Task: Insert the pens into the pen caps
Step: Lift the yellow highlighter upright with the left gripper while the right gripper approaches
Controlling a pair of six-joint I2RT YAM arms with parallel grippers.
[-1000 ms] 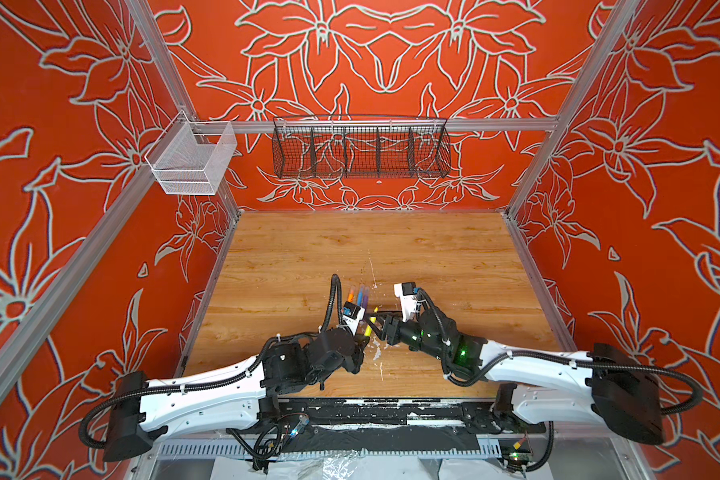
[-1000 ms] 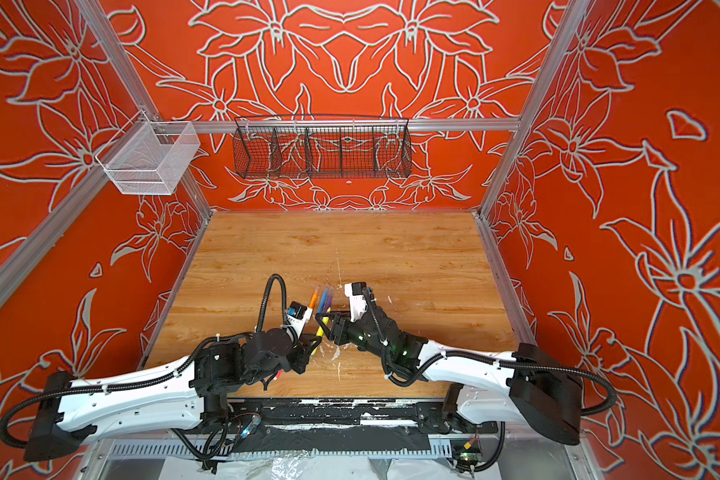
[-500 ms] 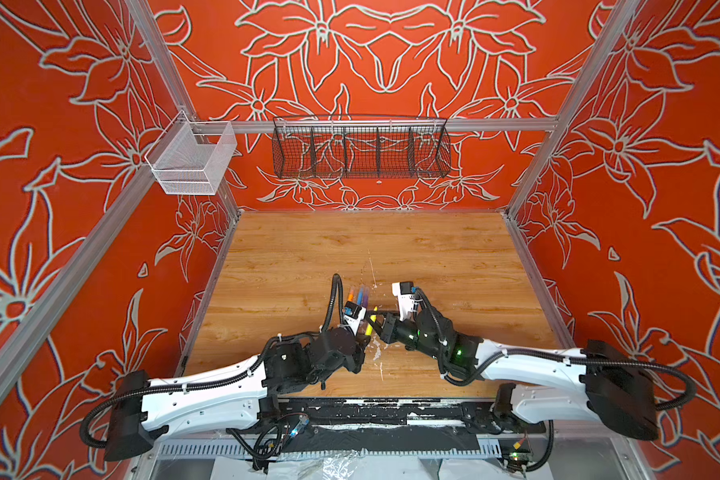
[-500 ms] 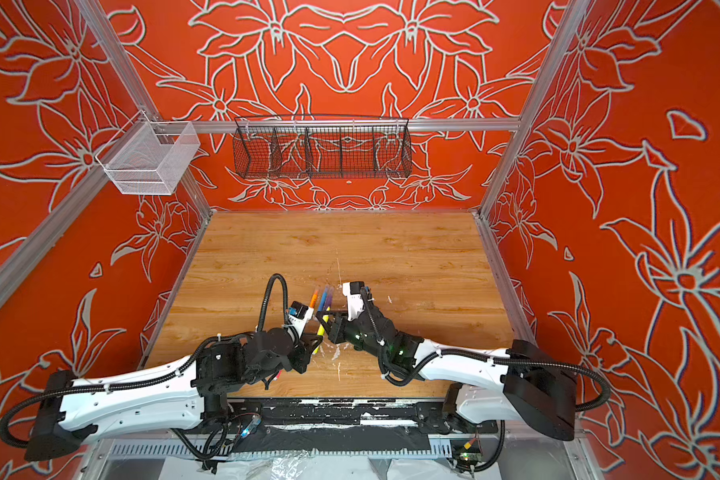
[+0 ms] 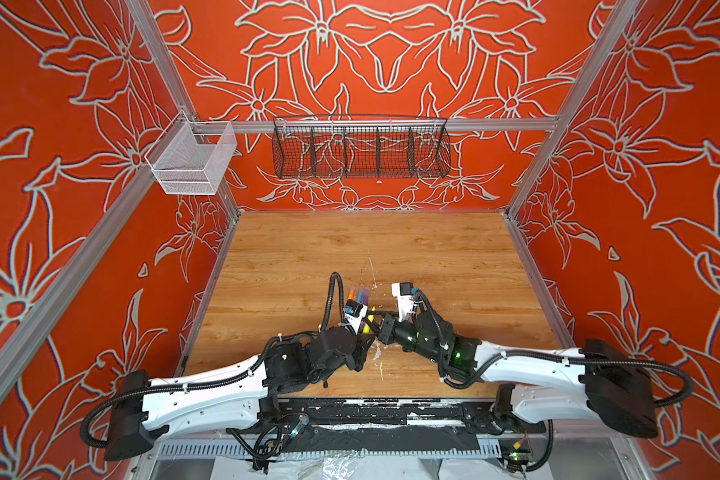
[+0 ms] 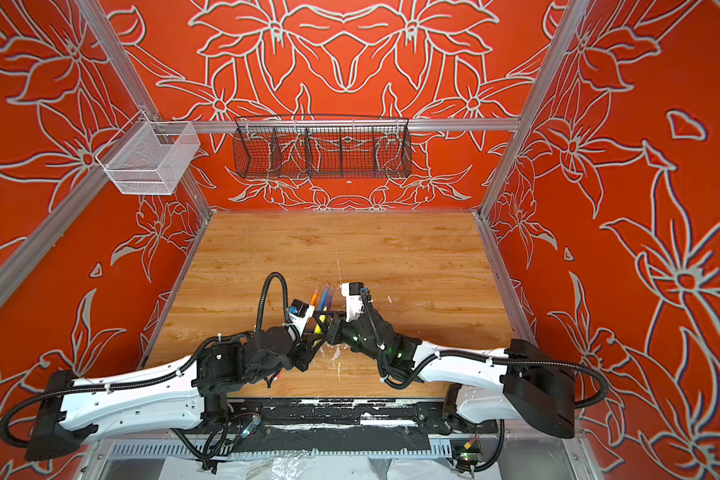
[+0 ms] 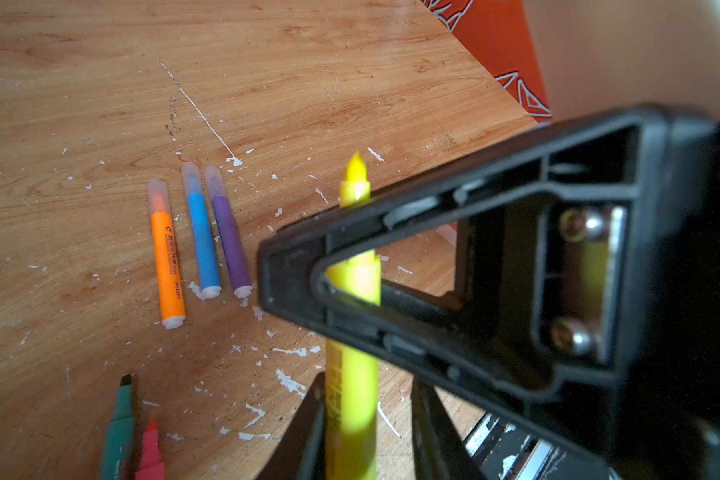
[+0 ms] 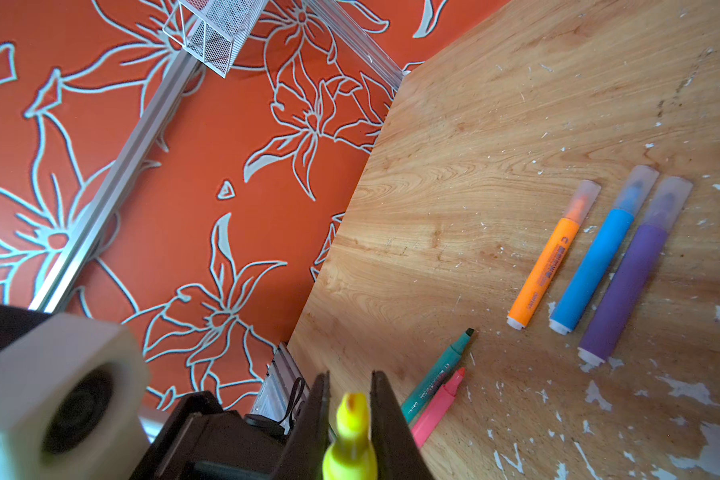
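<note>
Wood counter (image 5: 433,249): my right pincer (image 8: 350,382) has just clamped the yellow pen (image 7: 355,191); my left pincer (image 7: 368,386) is parting its jaws, likely a handover before capping.

Wood-grain tabletop (image 7: 350,83) scuffed, flecked white, smooth plastic yellow pen (image 7: 352,399), matt orange pen (image 7: 168,266), frosted translucent plastic pen caps (image 7: 191,174), black metal-wire basket (image 5: 360,151)

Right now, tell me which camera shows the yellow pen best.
Left wrist view: the yellow pen shows nearly whole there, from bare tip to barrel, crossed only by the right arm's black jaws. The right wrist view catches just its blurred tip between those jaws. In both top views it is only a tiny yellow sliver.
</note>
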